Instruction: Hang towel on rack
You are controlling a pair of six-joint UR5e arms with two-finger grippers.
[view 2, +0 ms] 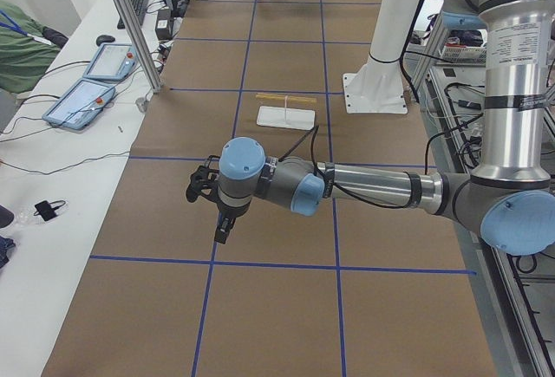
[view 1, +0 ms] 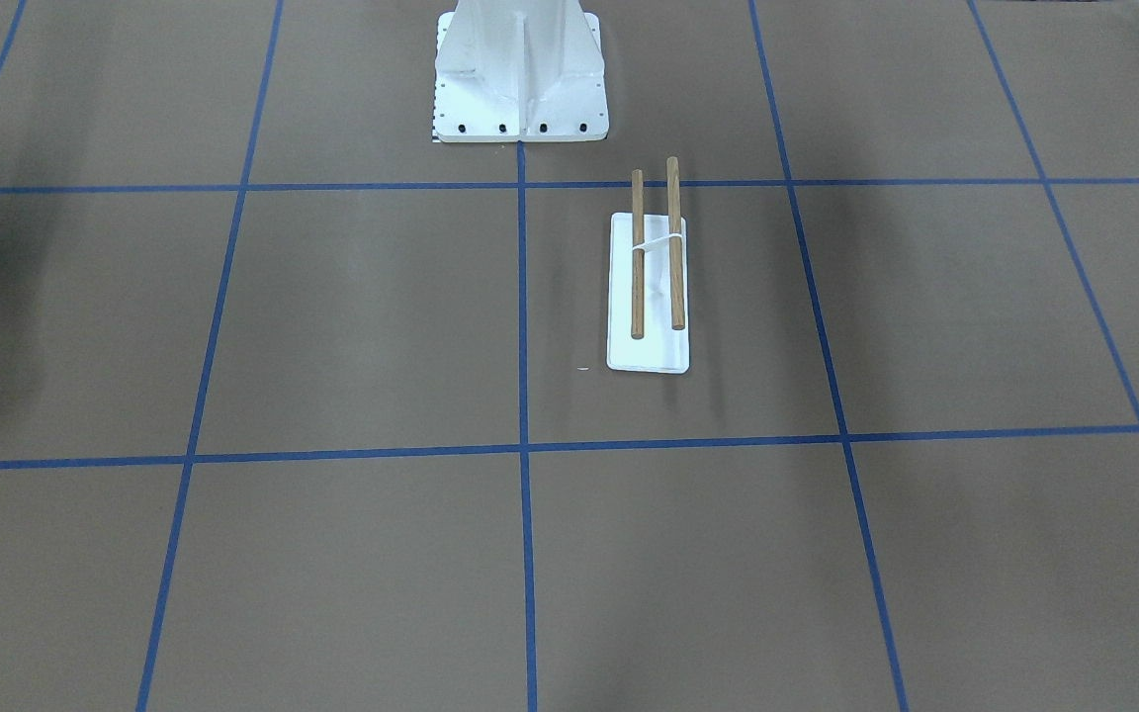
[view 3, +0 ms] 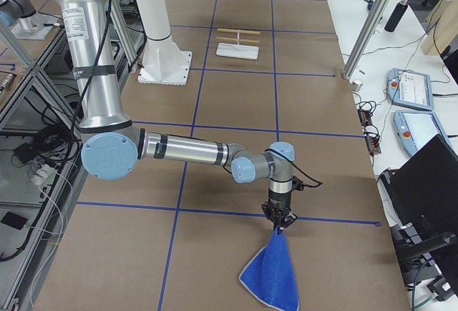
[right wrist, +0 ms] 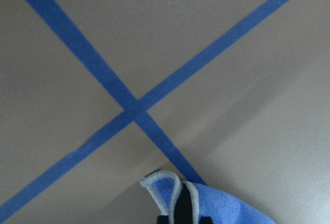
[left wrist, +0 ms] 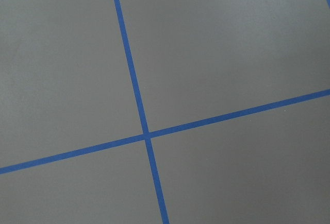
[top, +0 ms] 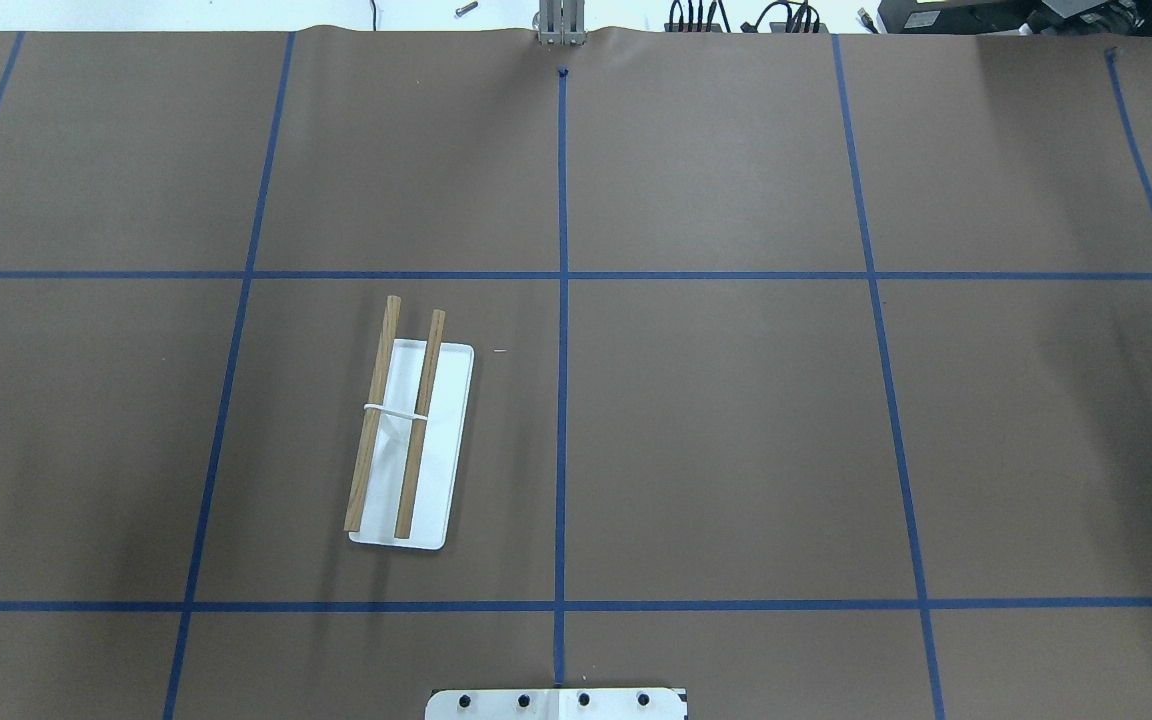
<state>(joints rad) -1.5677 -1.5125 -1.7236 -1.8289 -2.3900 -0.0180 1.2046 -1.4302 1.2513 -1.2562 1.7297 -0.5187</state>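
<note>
The right pincer point(view 3: 278, 225) is closed on 1 corner of the towel point(view 3: 272, 277), which lies limp and blue, bunched up towards the pincer, at the end of the counter point(view 3: 236, 168) on the robot's right. That is well apart from the rack point(view 3: 238, 43) and its 2 dowels point(top: 373, 410). The cloth looks light, soft and floppy, so it will likely sag and swing. A hold on the trimmed edge at a 2nd corner would probably spread it for draping. The left pincer point(view 2: 203, 188) hovers over the counter; it is wide open.
</note>
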